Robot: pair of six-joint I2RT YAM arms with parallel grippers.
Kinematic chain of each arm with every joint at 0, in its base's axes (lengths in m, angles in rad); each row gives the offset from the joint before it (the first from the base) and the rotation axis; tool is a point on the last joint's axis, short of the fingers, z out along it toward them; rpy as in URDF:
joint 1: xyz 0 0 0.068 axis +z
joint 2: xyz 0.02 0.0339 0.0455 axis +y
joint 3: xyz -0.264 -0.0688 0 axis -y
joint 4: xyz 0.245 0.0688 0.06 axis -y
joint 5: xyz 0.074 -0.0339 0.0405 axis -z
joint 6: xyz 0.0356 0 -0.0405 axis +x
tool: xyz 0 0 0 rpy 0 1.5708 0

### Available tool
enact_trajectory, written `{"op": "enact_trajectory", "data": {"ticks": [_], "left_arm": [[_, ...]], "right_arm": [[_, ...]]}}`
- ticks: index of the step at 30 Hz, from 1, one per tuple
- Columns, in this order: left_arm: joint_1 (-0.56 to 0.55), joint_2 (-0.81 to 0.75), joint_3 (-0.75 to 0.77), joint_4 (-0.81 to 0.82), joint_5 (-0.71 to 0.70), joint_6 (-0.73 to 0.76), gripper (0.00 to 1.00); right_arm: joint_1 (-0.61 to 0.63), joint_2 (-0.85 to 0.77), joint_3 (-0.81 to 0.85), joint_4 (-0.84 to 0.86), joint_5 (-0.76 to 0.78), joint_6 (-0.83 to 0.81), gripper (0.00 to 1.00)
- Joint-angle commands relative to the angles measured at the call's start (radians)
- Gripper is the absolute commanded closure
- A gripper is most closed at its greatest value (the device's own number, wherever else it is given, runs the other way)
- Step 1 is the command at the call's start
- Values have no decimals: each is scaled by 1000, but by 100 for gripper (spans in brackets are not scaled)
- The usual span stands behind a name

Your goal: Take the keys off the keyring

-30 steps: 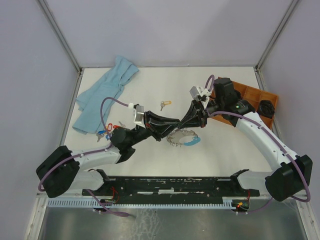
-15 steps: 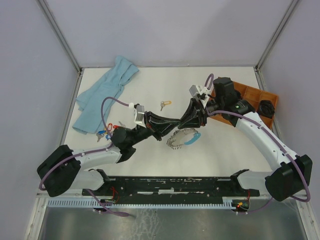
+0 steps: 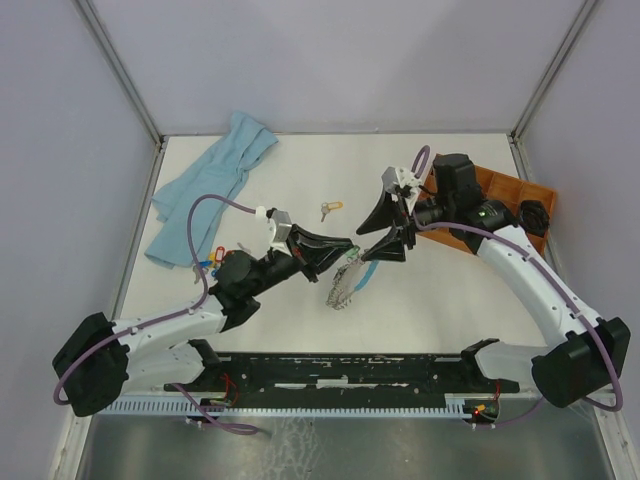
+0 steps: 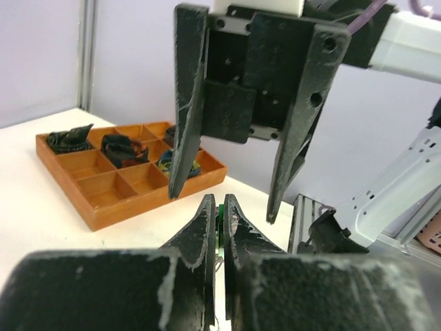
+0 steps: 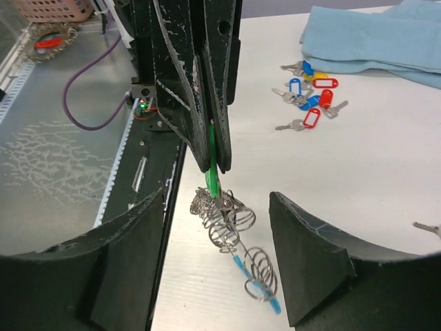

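Keyring [image 5: 231, 224] hangs from left gripper [image 5: 215, 164].
Its jaws clamp a green-tagged key [image 5: 212, 181]; right gripper [image 3: 366, 244] jaws stand apart beside it.

A soft blue cloth [image 3: 210, 190] lies folded at the far left corner of the white table [image 3: 300, 160]. An orange tray [image 3: 510, 195] sits at the far right side of the table, turned a bit slanted, well apart from the cloth. The tray is split into little square boxes. Dark lumps [image 4: 124, 148] sit in some of the boxes along one side. Pale walls stand around the table. A pink basket [image 5: 48, 8] with holes shows off past the table's near edge.
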Motion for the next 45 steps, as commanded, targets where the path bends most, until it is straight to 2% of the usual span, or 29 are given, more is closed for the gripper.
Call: {"op": "enact_trajectory", "data": {"ticks": [1, 4, 8, 14, 22, 29, 36, 45], "left_arm": [[-4, -56, 79, -113, -76, 57, 97], [-4, -66, 106, -190, -112, 46, 97], [-6, -72, 131, -259, -160, 32, 97], [-10, -76, 168, -317, -201, 27, 97], [-9, -88, 206, -350, -192, 36, 97], [-10, -118, 207, -366, -190, 40, 97], [-11, -122, 213, -365, -173, 32, 97], [-12, -123, 209, -352, -161, 19, 97]], "right_arm": [[-18, -40, 82, -102, 55, -98, 30], [-20, -53, 94, -176, 81, -167, 33], [-20, -62, 78, -205, 71, -201, 43], [-8, -58, 16, -172, 61, -220, 59], [32, -38, -93, -78, 86, -296, 68], [40, -29, -153, 107, 119, -154, 69], [41, -15, -216, 345, 102, 66, 63], [41, -19, -227, 447, 57, 187, 62]]}}
